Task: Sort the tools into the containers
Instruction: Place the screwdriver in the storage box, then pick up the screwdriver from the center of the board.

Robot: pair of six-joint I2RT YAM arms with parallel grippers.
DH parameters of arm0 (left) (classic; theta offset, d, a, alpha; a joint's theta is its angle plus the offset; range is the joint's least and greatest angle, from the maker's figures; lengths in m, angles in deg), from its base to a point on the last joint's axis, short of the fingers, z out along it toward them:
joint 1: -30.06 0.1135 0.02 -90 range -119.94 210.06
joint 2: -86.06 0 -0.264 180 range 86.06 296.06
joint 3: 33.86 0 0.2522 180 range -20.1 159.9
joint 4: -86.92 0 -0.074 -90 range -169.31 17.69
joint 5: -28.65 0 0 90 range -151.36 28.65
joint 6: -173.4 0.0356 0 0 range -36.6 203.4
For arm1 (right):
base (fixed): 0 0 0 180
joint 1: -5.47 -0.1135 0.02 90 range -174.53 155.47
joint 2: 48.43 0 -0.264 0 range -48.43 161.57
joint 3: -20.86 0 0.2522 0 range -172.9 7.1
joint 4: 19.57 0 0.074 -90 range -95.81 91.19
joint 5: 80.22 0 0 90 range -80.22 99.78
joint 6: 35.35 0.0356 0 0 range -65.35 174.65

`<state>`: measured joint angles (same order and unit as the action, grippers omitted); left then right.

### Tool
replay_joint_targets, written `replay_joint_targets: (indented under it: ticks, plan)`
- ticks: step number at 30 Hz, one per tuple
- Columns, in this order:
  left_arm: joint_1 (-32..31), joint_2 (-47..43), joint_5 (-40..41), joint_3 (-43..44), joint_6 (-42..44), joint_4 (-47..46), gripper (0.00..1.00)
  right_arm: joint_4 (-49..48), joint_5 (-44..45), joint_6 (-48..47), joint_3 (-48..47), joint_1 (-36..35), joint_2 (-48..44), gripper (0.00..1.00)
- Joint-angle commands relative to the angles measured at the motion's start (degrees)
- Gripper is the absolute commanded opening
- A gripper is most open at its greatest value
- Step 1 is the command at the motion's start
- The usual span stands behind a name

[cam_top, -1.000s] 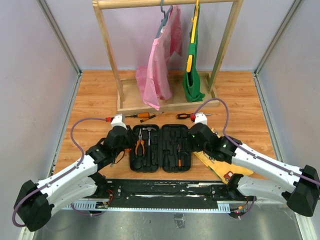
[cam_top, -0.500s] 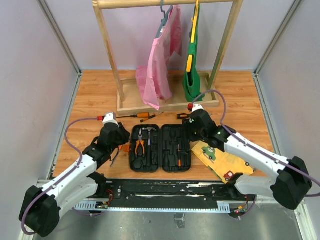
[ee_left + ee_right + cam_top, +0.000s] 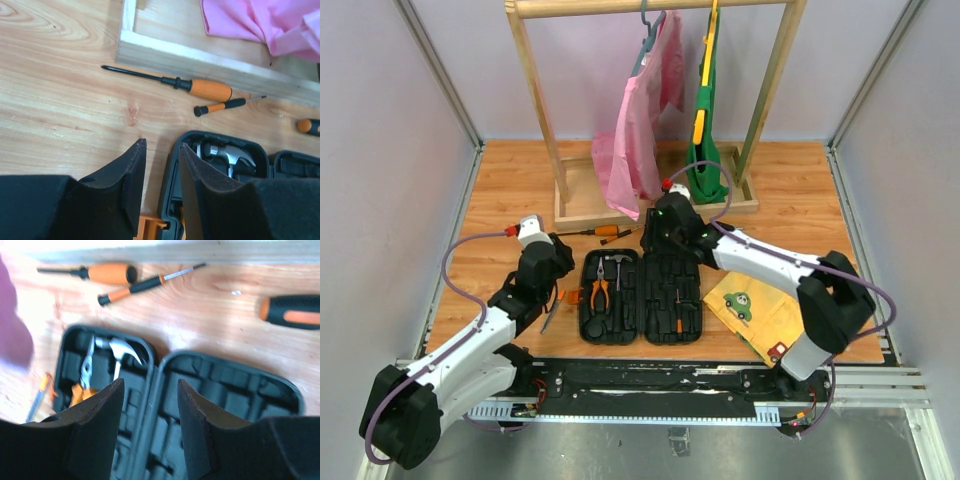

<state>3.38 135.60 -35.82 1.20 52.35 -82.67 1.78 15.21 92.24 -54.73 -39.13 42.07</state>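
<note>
The black tool case (image 3: 672, 297) lies open with a hammer (image 3: 231, 155) and orange-handled pliers (image 3: 80, 389) in its left half. My left gripper (image 3: 162, 146) is open and empty over the case's far left rim, next to the orange latch (image 3: 148, 227). My right gripper (image 3: 150, 383) is open and empty above the hinge at the case's far end. A big orange screwdriver (image 3: 206, 89), a thin one (image 3: 223, 105) and a black-and-orange one (image 3: 292, 311) lie on the wood beyond the case. A further screwdriver (image 3: 551, 316) lies left of it.
A wooden clothes rack (image 3: 582, 203) with a pink garment (image 3: 638, 140) and a green one (image 3: 704, 150) stands just behind the loose tools. A yellow picture board (image 3: 762, 312) lies right of the case. Grey walls close in both sides.
My right arm swung from the case's right side up and left to its far end. My left gripper drew slightly left off the case, uncovering the screwdriver beside it.
</note>
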Motion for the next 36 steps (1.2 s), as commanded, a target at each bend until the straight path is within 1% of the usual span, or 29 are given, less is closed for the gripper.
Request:
replay_joint_targets:
  ticks: [1, 5, 11, 16, 24, 36]
  plan:
    - [0.48, -0.39, 5.39, -0.35, 0.64, -6.44, 0.38, -5.40, 4.37, 9.63, -5.33, -0.88, 5.92, 0.47]
    - [0.48, 0.75, 5.68, -1.63, 0.57, -7.96, 0.38, -6.94, 6.56, 16.04, -8.40, -0.95, 11.29, 0.45]
    - [0.48, 1.29, 3.39, -3.30, 0.80, -9.66, 0.39, -0.19, 15.79, 26.33, -14.93, -1.15, 17.69, 0.43]
    - [0.48, 3.71, 4.16, -2.59, 0.90, -9.81, 0.39, 4.36, 19.51, 32.20, -19.33, -1.16, 22.29, 0.41]
    - [0.48, 4.94, 5.11, -2.39, 1.08, -10.26, 0.38, 6.11, 18.80, 33.46, -25.42, -1.13, 29.01, 0.40]
    - [0.47, 6.41, 5.24, -1.96, 1.34, -10.70, 0.38, 7.55, 16.90, 32.74, -29.76, -1.23, 33.76, 0.42]
